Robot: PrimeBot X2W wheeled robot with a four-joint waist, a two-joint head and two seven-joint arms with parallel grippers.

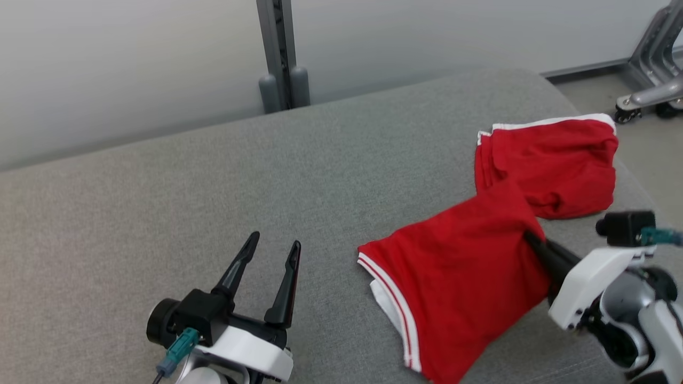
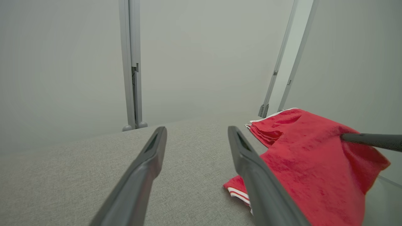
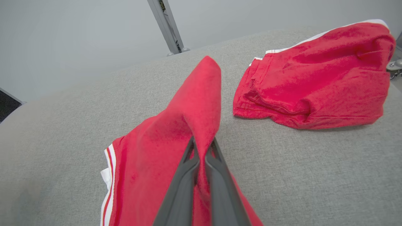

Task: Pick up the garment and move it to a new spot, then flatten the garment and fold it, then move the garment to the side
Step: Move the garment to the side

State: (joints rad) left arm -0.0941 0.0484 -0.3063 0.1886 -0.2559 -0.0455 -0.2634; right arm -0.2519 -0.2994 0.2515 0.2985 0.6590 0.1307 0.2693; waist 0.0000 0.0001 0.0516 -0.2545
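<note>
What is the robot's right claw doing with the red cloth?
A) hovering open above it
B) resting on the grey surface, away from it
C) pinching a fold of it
C: the right gripper is shut on a raised fold of the red garment.

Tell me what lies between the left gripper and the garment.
Bare grey surface, with nothing on it. The head view shows that stretch between the left gripper and the garment.

Grey cushion [image 1: 160, 186] bare left and centre; red garment [image 1: 453, 266] covers right; metal post [image 1: 277, 53] behind.
</note>
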